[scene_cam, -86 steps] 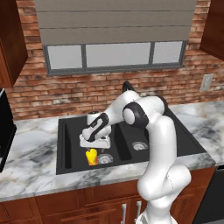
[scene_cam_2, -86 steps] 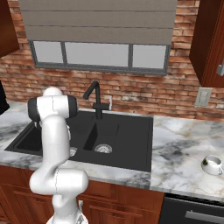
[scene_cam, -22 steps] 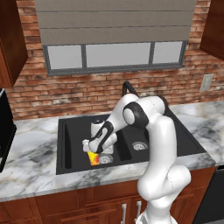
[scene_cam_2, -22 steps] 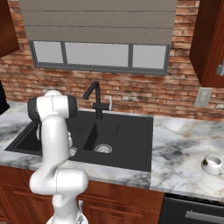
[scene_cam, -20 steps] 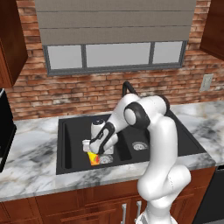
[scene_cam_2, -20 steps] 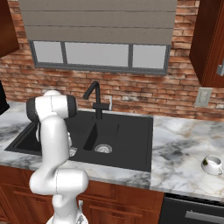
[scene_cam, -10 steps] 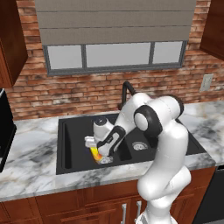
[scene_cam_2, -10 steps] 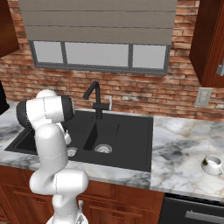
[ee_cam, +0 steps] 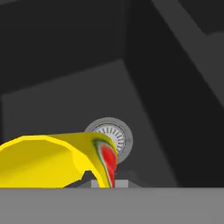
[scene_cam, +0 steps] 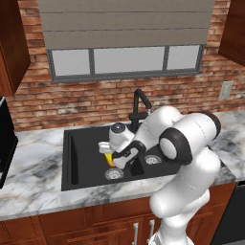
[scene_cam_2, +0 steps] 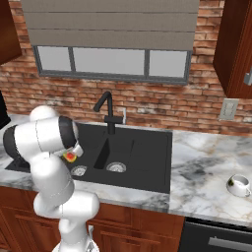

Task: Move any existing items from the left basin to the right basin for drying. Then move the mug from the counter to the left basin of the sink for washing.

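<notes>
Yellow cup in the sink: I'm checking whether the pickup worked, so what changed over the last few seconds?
The gripper came down onto the yellow cup, shut on it and has lifted it off the floor of the left basin, tilted. The arm swung right. The mug stays on the counter.

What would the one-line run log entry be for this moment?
phase: transfer to right basin | gripper: shut on yellow cup, lifted over left basin | mug: on counter, untouched
</notes>
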Motion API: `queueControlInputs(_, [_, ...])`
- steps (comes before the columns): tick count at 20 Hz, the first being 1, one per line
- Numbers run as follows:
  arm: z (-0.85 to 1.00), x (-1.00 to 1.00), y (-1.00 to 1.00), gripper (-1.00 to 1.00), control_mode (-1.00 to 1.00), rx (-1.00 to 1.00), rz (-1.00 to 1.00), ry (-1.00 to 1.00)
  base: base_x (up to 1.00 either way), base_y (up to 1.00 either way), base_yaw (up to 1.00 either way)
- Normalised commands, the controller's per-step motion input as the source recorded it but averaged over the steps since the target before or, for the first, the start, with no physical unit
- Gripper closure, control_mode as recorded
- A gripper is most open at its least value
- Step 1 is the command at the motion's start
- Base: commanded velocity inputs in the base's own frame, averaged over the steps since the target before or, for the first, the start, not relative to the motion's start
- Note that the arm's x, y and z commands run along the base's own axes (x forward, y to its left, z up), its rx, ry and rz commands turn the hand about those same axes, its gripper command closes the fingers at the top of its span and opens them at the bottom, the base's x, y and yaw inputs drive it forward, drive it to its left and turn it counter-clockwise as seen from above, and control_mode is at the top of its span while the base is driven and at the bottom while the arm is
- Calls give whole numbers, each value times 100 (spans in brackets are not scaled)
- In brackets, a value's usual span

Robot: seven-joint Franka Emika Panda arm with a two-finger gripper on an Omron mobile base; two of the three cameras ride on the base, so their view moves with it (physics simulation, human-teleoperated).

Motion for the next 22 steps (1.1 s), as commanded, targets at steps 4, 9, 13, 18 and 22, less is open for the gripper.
queueControlInputs(4, [66,0,-31,100,-100,0,0,-6,0,0,0])
queueControlInputs(9, [68,0,-31,100,-100,0,0,-3,0,0,0])
queueControlInputs(13, [73,0,-29,100,-100,0,0,0,0,0,0])
queueControlInputs(18, [75,-6,-25,100,-100,0,0,0,0,0,0])
queueControlInputs(22, [69,-24,-17,100,-100,0,0,0,0,0,0])
